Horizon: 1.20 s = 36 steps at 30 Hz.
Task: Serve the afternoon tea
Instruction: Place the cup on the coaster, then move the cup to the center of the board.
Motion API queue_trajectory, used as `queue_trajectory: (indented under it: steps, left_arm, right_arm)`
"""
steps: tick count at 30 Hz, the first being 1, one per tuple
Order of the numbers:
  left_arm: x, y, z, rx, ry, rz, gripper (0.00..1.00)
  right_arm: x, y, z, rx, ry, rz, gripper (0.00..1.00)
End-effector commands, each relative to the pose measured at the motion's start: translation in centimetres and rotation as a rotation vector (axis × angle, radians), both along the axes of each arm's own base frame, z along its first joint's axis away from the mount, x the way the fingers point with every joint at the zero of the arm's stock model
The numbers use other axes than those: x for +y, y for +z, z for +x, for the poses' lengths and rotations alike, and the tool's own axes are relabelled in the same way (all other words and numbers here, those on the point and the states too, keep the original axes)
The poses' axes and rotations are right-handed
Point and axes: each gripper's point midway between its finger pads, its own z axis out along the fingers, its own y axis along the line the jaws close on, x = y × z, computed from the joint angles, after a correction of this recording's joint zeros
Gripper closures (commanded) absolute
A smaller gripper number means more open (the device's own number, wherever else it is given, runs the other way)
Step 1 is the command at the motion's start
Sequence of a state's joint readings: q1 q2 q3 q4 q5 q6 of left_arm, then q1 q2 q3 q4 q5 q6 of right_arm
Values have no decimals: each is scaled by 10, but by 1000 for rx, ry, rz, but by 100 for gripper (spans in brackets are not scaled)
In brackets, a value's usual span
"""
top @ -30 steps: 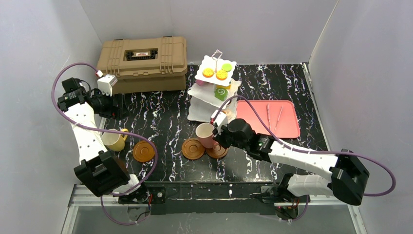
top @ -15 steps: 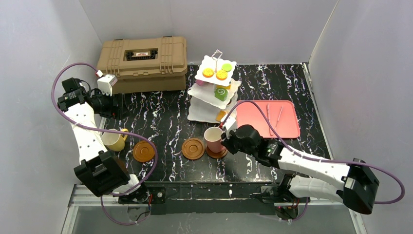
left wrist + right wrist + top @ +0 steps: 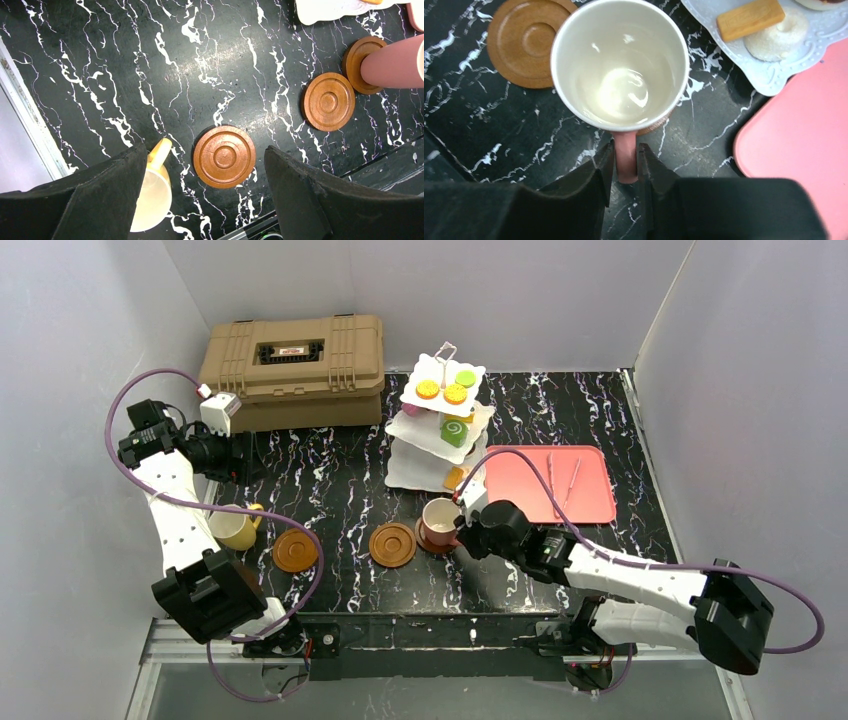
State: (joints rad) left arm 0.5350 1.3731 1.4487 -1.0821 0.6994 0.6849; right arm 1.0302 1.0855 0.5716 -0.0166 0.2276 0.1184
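Note:
The pink cup stands upright on a brown saucer. My right gripper is opening around the cup's handle, one finger on each side. A second saucer lies bare just to its left. A third saucer lies further left beside the yellow cup. My left gripper hangs high above these two, open and holding nothing. The white tiered stand holds several pastries.
A tan hard case sits at the back left. A pink tray lies right of the stand. The stand's bottom plate carries a biscuit and a white pastry close behind the pink cup.
My right arm carried the pink cup right and down; it now rests on the right saucer. The left arm has not moved.

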Motion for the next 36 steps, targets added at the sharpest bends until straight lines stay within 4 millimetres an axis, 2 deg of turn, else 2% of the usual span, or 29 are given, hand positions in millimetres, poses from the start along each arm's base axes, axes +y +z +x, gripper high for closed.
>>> queue_trajectory:
  steps: [1, 7, 10, 13, 18, 20, 21, 24, 28, 32, 36]
  left_arm:
    - [-5, 9, -3, -10, -13, -26, 14]
    - [-7, 8, -2, -2, -13, -47, 14]
    - [-7, 8, -3, -3, -13, -45, 14]
    - [-6, 9, -4, -3, -12, -35, 12]
    - [-4, 9, -8, 31, -13, -21, 10]
    - [6, 4, -11, 73, -8, 10, 9]
    - [12, 2, -13, 91, -3, 25, 9]
    - [37, -4, -23, 143, 9, 75, 9]
    - [75, -23, -46, 255, 31, 133, 10]
    - [86, -50, -70, 359, 47, 67, 14]
    - [94, -77, -74, 378, 64, 76, 18]
  right_arm:
    - [-18, -6, 0, 4, -71, -31, 63]
    - [-37, 2, 13, -35, -155, -127, 59]
    - [-38, 5, 17, -38, -173, -159, 54]
    - [-35, 14, 19, -52, -171, -136, 44]
    - [-23, 44, 22, -77, -162, -59, 23]
    - [-18, 59, 23, -78, -158, -38, 12]
    - [-16, 68, 23, -78, -155, -32, 3]
    - [-10, 96, 22, -95, -145, 17, 2]
    - [11, 127, 20, -76, -117, 120, 2]
    - [46, 126, 19, -45, -63, 109, 2]
    - [75, 122, 18, -31, -30, 93, 2]
